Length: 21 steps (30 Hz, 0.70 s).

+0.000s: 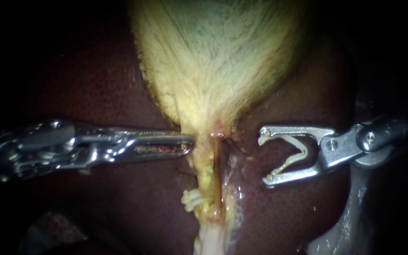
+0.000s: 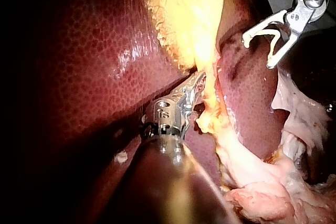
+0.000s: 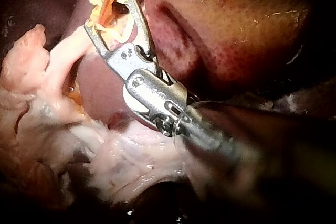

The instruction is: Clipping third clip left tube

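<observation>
Dark liver behind, the upright tube lies crosswise just ahead of the right tool, whose spread jaws hold a clip

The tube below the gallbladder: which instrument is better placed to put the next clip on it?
The right instrument. Its jaws hold a white clip, spread wide and facing the tube, not yet around it. The left instrument carries no clip; its tip rests beside the tube.

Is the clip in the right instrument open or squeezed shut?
Open. The clip spreads in a wide V between the right instrument's jaws, with nothing inside it.
</observation>
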Motion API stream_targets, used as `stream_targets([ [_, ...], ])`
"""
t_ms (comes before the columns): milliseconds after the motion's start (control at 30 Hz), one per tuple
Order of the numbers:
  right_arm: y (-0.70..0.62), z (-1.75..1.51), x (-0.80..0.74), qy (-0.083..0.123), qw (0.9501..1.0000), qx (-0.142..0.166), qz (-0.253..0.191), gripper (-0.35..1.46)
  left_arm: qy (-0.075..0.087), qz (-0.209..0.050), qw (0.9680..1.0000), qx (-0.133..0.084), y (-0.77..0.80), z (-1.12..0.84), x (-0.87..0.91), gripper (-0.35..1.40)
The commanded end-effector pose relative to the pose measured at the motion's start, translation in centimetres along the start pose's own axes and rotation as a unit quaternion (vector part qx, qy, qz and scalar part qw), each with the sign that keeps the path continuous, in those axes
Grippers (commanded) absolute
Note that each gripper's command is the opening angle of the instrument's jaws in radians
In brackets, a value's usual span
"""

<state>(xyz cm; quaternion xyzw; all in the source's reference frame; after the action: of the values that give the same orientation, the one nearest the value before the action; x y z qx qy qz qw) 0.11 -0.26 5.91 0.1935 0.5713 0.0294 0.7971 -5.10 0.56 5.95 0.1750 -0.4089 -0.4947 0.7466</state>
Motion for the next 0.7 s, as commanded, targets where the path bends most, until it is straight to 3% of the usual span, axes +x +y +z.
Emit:
stream_targets([
  [33,-0.01,0.01,0.0,0.0,1.0,0.0,0.0,0.6,0.0,0.0,1.0,0.0,0.0,-0.01,0.0,-0.35],
  [233,-0.08,0.13,-0.02,0.001,1.0,0.005,-0.006,0.6,0.002,0.0,1.0,0.003,0.02,-0.11,0.0,-0.35],
  [433,-0.19,0.45,-0.09,0.004,0.9997,0.017,0.018,0.6,0.001,0.001,1.0,0.0,0.11,-0.33,0.03,-0.35],
  [700,-0.33,1.01,-0.13,0.006,0.9934,0.032,0.11,0.6,0.0,0.001,1.0,-0.004,0.16,-0.5,0.02,-0.35],
])
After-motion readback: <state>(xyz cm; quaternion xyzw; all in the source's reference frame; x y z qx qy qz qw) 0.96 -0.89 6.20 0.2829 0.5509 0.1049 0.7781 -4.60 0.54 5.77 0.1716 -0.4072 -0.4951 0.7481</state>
